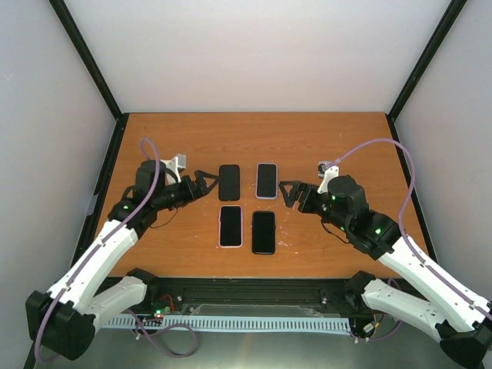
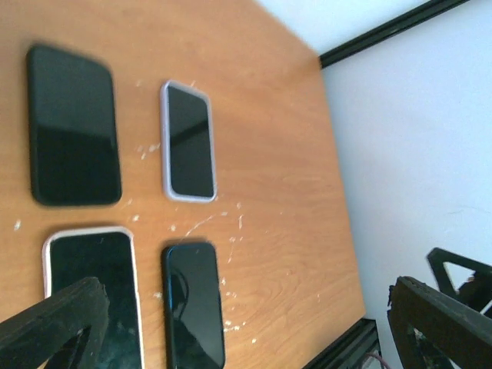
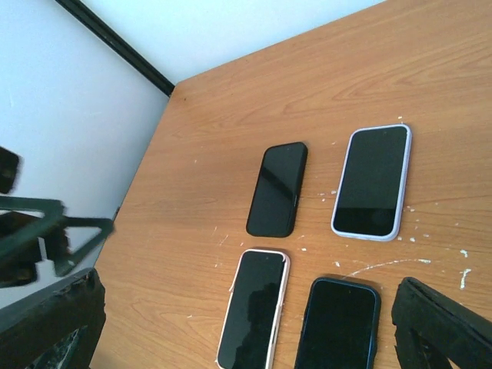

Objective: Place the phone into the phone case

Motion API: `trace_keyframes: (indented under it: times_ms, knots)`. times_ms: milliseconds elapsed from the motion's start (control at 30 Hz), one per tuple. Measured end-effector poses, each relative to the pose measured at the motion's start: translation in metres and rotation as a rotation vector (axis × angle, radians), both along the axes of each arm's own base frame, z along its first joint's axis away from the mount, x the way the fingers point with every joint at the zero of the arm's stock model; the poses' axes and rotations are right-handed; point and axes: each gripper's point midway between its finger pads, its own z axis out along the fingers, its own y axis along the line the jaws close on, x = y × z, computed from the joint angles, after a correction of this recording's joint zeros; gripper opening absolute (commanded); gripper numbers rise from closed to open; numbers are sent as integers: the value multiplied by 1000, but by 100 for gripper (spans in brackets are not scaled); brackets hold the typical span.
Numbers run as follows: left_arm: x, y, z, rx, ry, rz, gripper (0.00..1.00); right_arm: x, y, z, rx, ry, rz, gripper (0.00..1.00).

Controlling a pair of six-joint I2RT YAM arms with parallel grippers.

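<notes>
Both jaws released, nothing held. Left gripper (image 1: 206, 184) sits just left of the plain black phone (image 1: 229, 182). Right gripper (image 1: 287, 194) sits just right of the lilac-rimmed phone (image 1: 266, 181). Four slabs lie 2x2 on the orange wooden table (image 1: 346, 146). The near row holds the pink-rimmed phone (image 1: 231, 226) and the dark-blue-rimmed phone (image 1: 264, 232). None looks like an empty case.

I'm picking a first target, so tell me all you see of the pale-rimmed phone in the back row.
The pale-rimmed phone is a slim rounded rectangle: glossy black face, lilac-white border that looks like a soft case. It lies flat, face up, on the wooden table, back row, right of an all-black phone. Nothing touches it; the open right pincer sits to its right.
</notes>
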Motion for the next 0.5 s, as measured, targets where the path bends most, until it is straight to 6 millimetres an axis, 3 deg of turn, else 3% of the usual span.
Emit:
trace_keyframes:
  times_ms: [267, 500]
  knots:
    - [-5, 18, 101, 37, -281, 40, 99, -3, -9, 34, -52, -29, -4, 100]
    - [-25, 30, 137, 36, -420, 59, 99, -10, -20, 43, -81, -42, -12, 100]
